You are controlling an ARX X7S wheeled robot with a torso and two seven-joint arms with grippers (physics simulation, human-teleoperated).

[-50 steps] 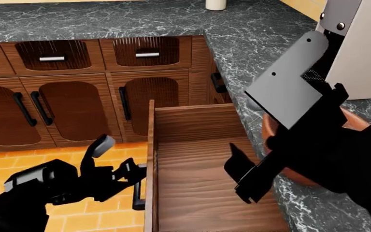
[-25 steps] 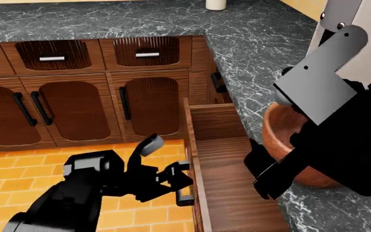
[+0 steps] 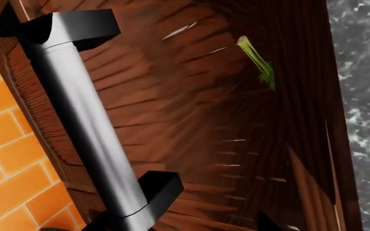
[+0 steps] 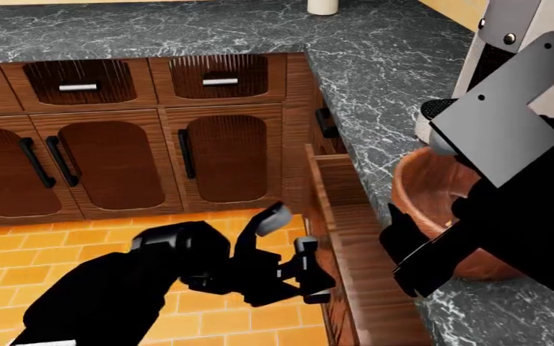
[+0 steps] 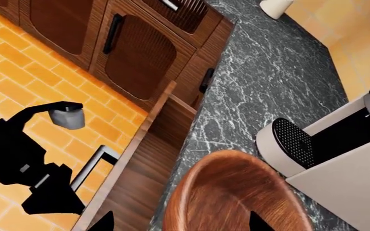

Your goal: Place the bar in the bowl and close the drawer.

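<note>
Drawer (image 4: 340,238) was nearly shut, left gripper (image 4: 301,277) at its handle (image 3: 85,125), grip state unclear. Right gripper (image 4: 407,263) spread, empty, above bowl (image 5: 227,192) at 3 o'clock of drawer. Bar not visible.

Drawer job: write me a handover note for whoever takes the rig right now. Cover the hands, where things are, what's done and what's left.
Left hand: at the drawer's silver handle; grip unclear.
Right hand: open, empty, above the bowl.
Bowl: on the counter.
Drawer: partly open, celery stalk inside.
Bar: not visible in any view; bowl interior mostly hidden.
Left: confirm the bar is in the bowl, push the drawer fully shut.
</note>
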